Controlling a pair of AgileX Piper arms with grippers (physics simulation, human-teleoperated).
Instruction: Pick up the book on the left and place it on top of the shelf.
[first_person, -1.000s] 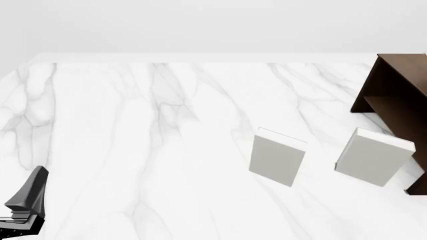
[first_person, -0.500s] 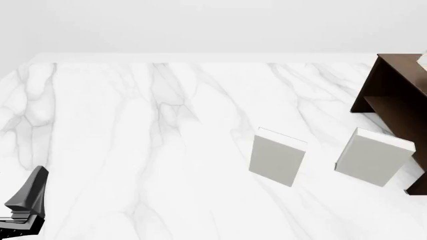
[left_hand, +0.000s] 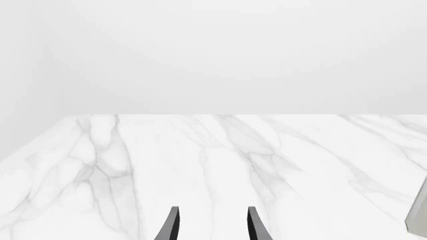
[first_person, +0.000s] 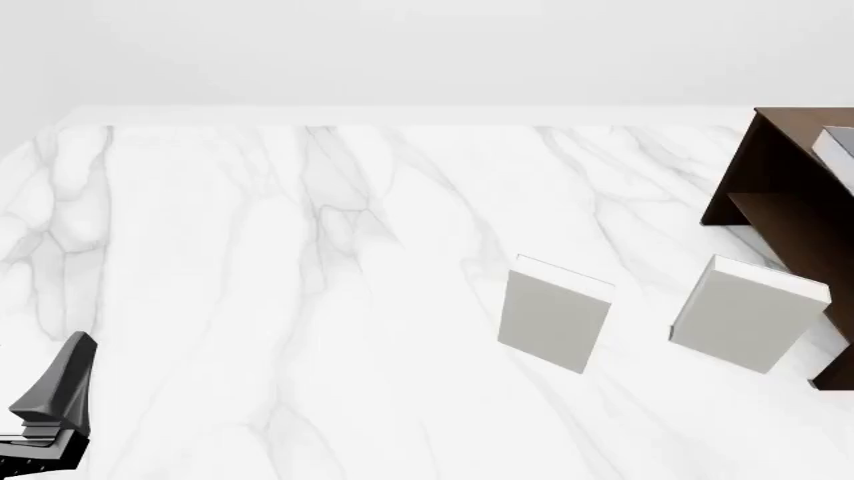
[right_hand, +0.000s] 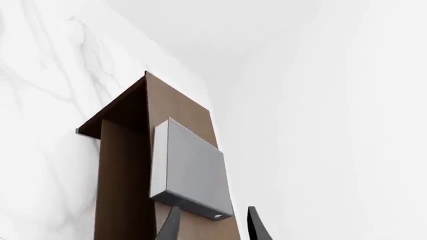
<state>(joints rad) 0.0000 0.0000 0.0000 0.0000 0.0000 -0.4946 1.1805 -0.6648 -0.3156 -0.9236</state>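
Resting on shelf (right_hand: 173, 115), grey book (right_hand: 190, 170)

Front cam high, looks down across white marble table (first_person: 267, 300); right wrist cam close over dark brown wooden shelf (right_hand: 180, 115), shared with front (first_person: 781, 180).

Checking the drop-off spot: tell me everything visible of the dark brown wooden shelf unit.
The dark brown wooden shelf unit stands upright at the right side of the white marble table, cut off by the front view's edge. It has a flat top, side panels and an inner board. A mid-grey book lies over its top. A pale grey book stands close in front of it; whether they touch is unclear.
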